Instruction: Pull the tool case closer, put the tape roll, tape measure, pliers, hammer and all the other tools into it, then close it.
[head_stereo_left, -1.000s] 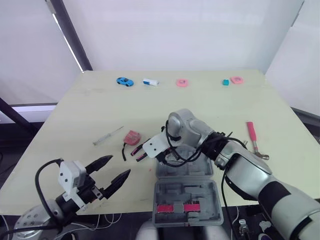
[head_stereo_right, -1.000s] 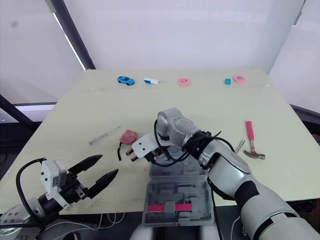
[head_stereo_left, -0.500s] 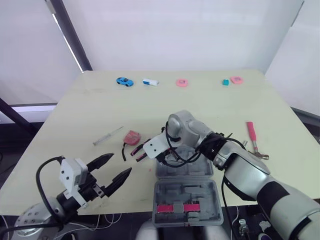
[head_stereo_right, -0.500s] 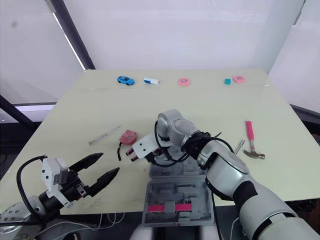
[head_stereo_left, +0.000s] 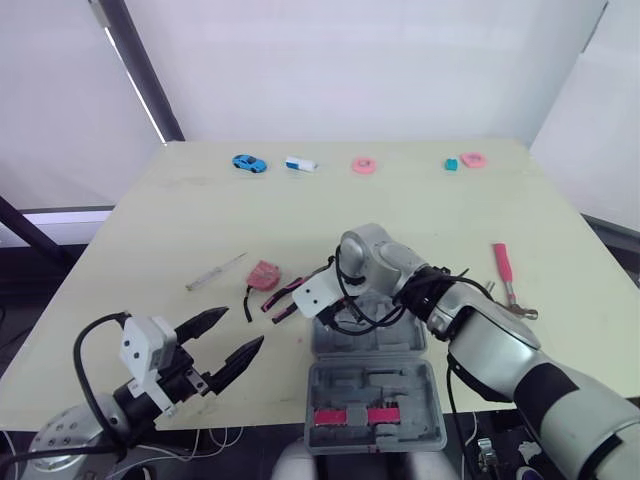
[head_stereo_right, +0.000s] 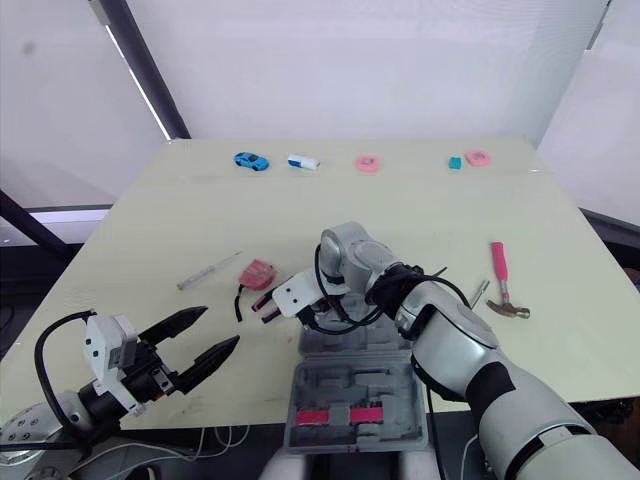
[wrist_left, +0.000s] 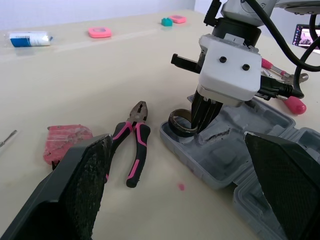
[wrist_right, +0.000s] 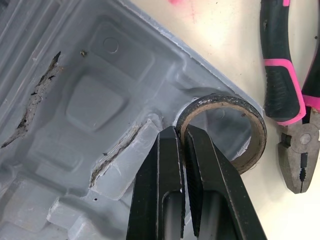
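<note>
here right gripper (wrist_right: 181, 131) pinches the tape roll (wrist_right: 220, 100) at the tool case (wrist_right: 95, 105), left gripper (head_stereo_left: 242, 330) splayed.

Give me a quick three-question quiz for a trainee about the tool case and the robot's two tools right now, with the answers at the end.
1. True or false: the pliers already lie inside the tool case.
2. The right tool is: A) open, touching nothing; B) shut on the wall of the tape roll; C) shut on the pliers.
3. Fill in the blank: the fingers of the left tool stand ____.

Key: 1 false, they lie on the table beside the case; 2 B; 3 open.
</note>
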